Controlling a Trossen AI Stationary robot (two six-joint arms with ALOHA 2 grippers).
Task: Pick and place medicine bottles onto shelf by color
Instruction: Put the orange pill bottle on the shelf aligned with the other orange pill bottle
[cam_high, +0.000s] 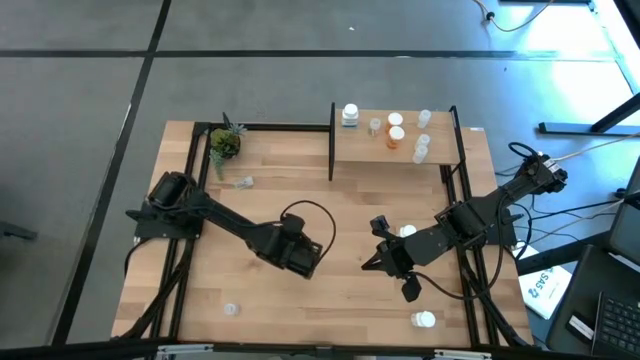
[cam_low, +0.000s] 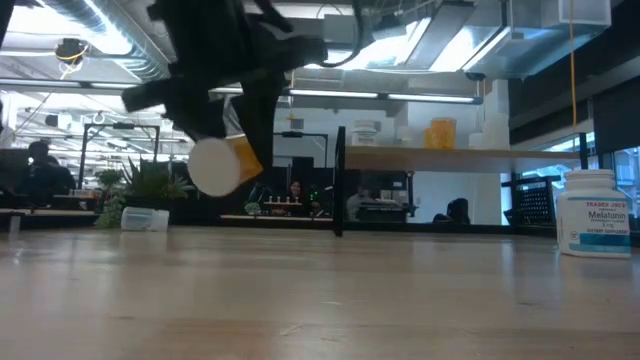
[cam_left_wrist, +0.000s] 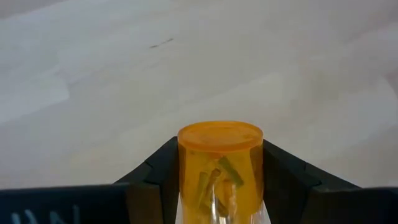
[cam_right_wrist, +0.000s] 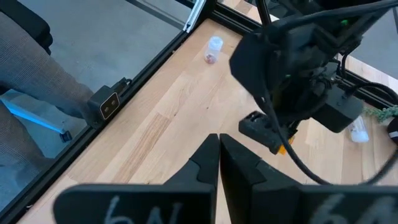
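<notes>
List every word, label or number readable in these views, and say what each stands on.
"TRADER JOE'S" and "Melatonin": label of the white bottle standing on the table at the right in the low view; the smaller lines beneath are too blurred to read.
Pale markings on the right gripper body, in the right wrist view: cut off, unreadable.
Print on the white sheet beside the table, high view: too small to read.
Labels on the bottles on the shelf: too small to read.
</notes>
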